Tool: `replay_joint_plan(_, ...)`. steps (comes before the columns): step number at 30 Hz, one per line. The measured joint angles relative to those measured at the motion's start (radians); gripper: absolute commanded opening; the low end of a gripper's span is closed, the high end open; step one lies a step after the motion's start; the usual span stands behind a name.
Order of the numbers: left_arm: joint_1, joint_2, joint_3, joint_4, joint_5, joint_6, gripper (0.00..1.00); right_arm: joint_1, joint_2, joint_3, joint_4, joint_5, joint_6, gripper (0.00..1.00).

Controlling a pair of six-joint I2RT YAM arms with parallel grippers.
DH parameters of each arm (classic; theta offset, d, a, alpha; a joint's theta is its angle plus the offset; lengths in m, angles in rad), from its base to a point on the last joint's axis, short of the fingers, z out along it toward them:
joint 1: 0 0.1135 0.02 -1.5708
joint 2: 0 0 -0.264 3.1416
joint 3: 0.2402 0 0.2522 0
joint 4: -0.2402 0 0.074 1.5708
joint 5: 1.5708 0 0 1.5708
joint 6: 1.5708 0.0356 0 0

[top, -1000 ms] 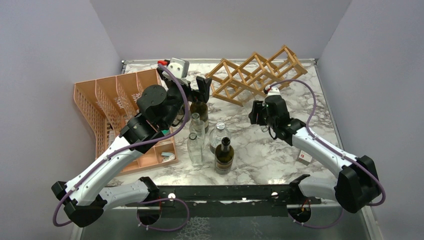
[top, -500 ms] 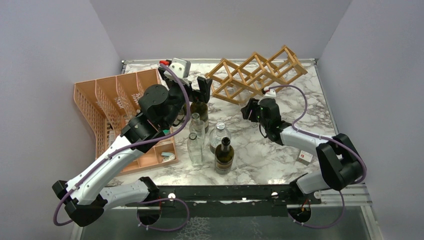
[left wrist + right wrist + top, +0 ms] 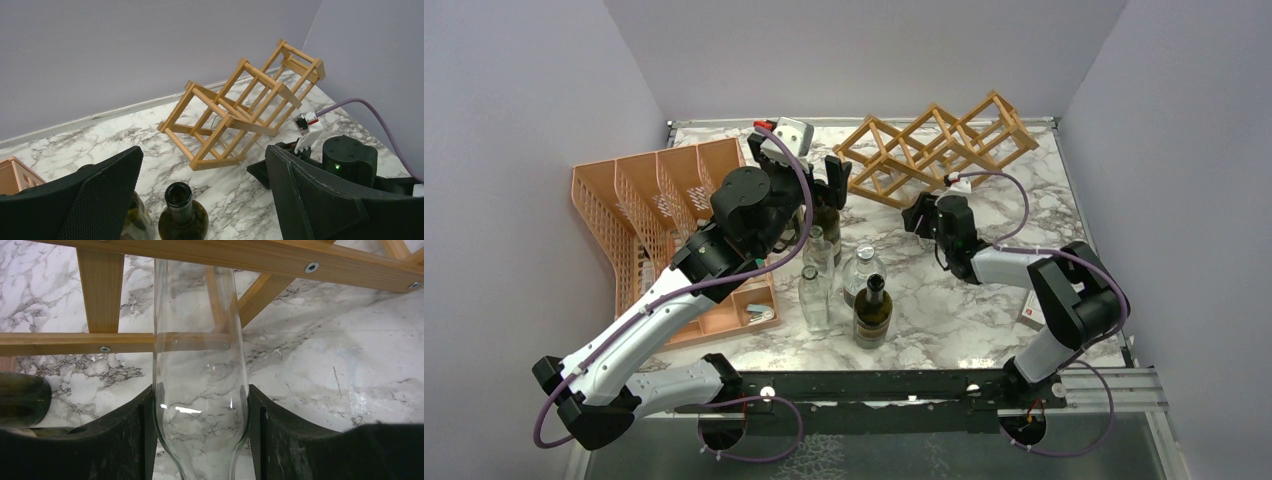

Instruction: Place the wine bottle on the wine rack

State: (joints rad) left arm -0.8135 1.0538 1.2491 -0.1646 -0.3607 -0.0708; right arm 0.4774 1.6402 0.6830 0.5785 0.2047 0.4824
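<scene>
One clear glass wine bottle (image 3: 200,340) is clamped between the black fingers (image 3: 125,440) of the right gripper (image 3: 200,405), with a pad pressed against each side. Its long axis runs straight up the right wrist frame, from the gripper at the bottom toward the light wooden lattice wine rack (image 3: 280,262) at the top. A lower slat shows through the glass and the bottle's far end vanishes at the upper slat, so it reaches in among the slats. Whether neck or base leads, I cannot tell.

In the overhead frame the rack sits at upper centre-right on the marble-patterned tabletop (image 3: 944,300). Its row of diamond cells runs diagonally toward the upper right, and the right gripper is just at its lower-left end.

At the left of that frame stands an orange plastic mesh organizer (image 3: 629,215) with several compartments. Some small pale things lie in the compartment nearest the bottom edge, too small to identify.

The left gripper (image 3: 202,160) is spread wide, held empty in the air above an upright dark green glass bottle (image 3: 178,196). Its fingers are clear of the bottle.

Three clear glass bottles (image 3: 814,290) and a second dark green bottle (image 3: 873,312) stand upright in a cluster at the frame's middle.
</scene>
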Motion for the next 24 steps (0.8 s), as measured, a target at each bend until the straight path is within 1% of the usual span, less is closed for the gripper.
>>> replay_joint_plan(5,0.000,0.001,0.000,-0.002,0.001,-0.003,0.99,0.000,0.045,0.047,0.004,0.000,0.000,0.31)
replay_joint_plan(7,0.000,0.001,0.000,-0.002,0.002,-0.005,0.99,0.000,0.062,0.068,0.002,0.000,0.000,0.35)
replay_joint_plan(9,0.000,0.001,0.000,-0.002,0.002,-0.005,0.99,0.000,0.073,0.083,-0.001,0.000,0.000,0.34)
replay_joint_plan(11,0.000,0.001,0.000,-0.002,0.002,-0.006,0.99,-0.002,0.081,0.093,-0.002,0.000,0.000,0.29)
replay_joint_plan(12,0.000,0.001,0.000,-0.002,0.002,-0.006,0.99,-0.002,0.085,0.097,0.000,0.000,0.000,0.27)
replay_joint_plan(15,0.000,0.001,0.000,-0.002,0.002,-0.008,0.99,-0.002,0.094,0.098,0.010,0.000,0.000,0.27)
replay_joint_plan(16,0.000,0.001,0.000,-0.002,0.002,-0.008,0.99,-0.002,0.100,0.098,0.018,0.000,0.000,0.29)
replay_joint_plan(19,0.000,0.000,0.000,-0.002,0.002,-0.008,0.99,-0.006,0.120,0.104,0.042,0.002,0.003,0.38)
replay_joint_plan(22,0.000,0.001,0.000,-0.003,0.004,-0.008,0.99,-0.006,0.148,0.133,0.048,0.008,0.014,0.52)
replay_joint_plan(24,0.000,0.000,0.000,-0.003,0.005,-0.008,0.99,-0.006,0.161,0.149,0.047,0.011,0.019,0.60)
